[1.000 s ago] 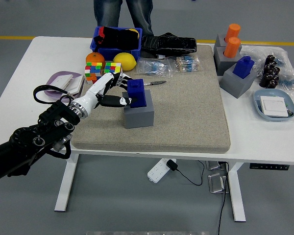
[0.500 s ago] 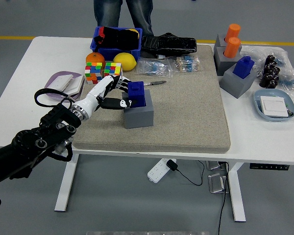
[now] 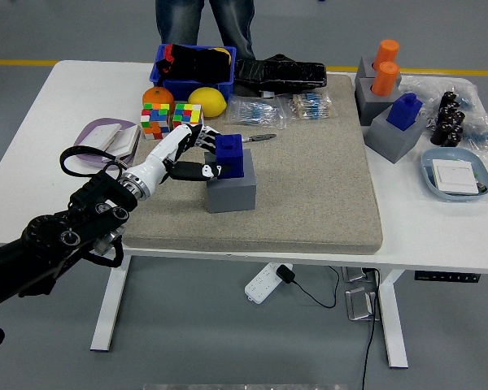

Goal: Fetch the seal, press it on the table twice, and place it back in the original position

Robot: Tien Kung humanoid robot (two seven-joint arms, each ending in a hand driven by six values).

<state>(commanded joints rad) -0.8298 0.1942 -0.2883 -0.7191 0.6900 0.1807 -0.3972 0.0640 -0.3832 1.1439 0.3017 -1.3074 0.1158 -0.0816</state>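
A blue seal (image 3: 232, 156) stands in a grey block holder (image 3: 230, 189) on the beige mat (image 3: 309, 179). My left hand (image 3: 205, 154) reaches in from the lower left. Its white fingers (image 3: 197, 170) curl around the left side of the seal, thumb below and the others above. The seal sits in the holder's top. My right arm is out of view.
Two colour cubes (image 3: 169, 119), an orange (image 3: 157, 97) and a lemon (image 3: 206, 101) lie behind my hand. A blue bin (image 3: 193, 71) stands at the back. Grey holders with orange (image 3: 384, 67) and blue (image 3: 403, 111) seals stand at the right. A person's legs (image 3: 203, 20) are at the far side.
The seal has hardly shifted with my left fingers around it. My forearm has hardly moved.
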